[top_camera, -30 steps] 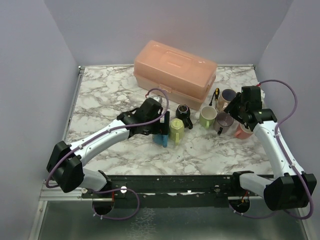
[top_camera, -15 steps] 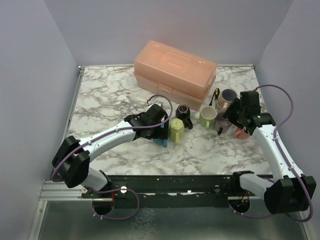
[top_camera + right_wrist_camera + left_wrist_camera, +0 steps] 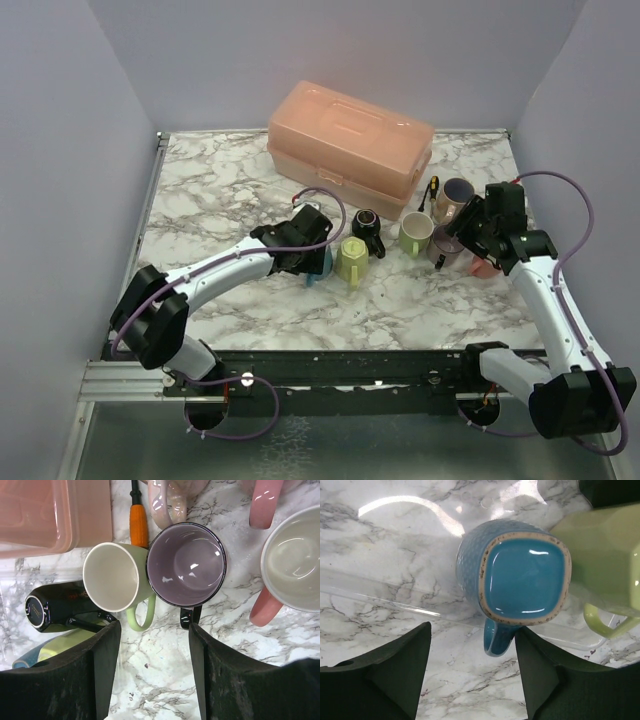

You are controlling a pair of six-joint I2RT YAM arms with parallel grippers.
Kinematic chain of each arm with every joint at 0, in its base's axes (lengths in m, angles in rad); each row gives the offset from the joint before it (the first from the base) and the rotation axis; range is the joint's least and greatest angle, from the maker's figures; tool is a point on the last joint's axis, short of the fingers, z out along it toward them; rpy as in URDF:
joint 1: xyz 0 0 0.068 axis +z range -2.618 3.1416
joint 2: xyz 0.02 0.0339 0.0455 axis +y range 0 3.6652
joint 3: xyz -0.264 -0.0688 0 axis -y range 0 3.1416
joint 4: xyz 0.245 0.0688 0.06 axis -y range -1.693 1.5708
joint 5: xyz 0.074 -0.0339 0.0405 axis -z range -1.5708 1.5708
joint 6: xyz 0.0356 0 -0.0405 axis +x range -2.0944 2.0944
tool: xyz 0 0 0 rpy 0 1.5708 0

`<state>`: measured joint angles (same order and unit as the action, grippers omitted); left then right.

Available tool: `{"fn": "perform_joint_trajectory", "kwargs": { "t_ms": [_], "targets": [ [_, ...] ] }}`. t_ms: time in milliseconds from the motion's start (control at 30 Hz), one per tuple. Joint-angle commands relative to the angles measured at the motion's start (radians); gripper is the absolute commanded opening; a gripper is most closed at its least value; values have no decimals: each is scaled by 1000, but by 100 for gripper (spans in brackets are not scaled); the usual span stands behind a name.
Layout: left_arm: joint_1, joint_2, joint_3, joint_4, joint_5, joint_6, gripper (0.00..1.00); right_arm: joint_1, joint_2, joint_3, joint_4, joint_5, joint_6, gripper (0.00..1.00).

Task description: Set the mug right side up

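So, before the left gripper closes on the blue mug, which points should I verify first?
1. Blue mug upside down, base facing up: ok.
2. Left gripper open: ok.
3. Handle pointing into the gap between the fingers: ok.
4. Free space between blue mug and green mug: cannot tell, they look very close or touching.
5. Right gripper out of the way: ok, open above the purple mug.

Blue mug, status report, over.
Left hand open, hovering over blue mug. Mug upside down, base up. Right hand open above purple mug. Yellow-green mug close beside blue one.
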<state>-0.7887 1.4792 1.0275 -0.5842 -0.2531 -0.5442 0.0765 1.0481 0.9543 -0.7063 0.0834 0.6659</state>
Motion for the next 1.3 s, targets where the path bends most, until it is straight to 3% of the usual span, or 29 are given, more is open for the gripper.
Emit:
{"fn": "perform_joint_trajectory", "kwargs": {
  "t_ms": [0, 333, 733, 900, 1267],
  "targets": [
    [14, 41, 51, -11, -29, 55, 67, -5, 7, -9, -1, -28, 13, 60],
    [13, 117, 107, -16, 3, 117, 55, -5, 29, -17, 29, -37, -12, 60],
    [14, 151, 109, 18, 14, 157, 48, -4, 7, -62, 34, -77, -26, 60],
    [14, 142, 122, 18, 17, 161, 38, -4, -19, -70, 18, -162, 21, 60],
    [14, 113, 47, 77, 25, 154, 30, -4, -86, -139, 52, -322, 17, 67]
  ]
}}
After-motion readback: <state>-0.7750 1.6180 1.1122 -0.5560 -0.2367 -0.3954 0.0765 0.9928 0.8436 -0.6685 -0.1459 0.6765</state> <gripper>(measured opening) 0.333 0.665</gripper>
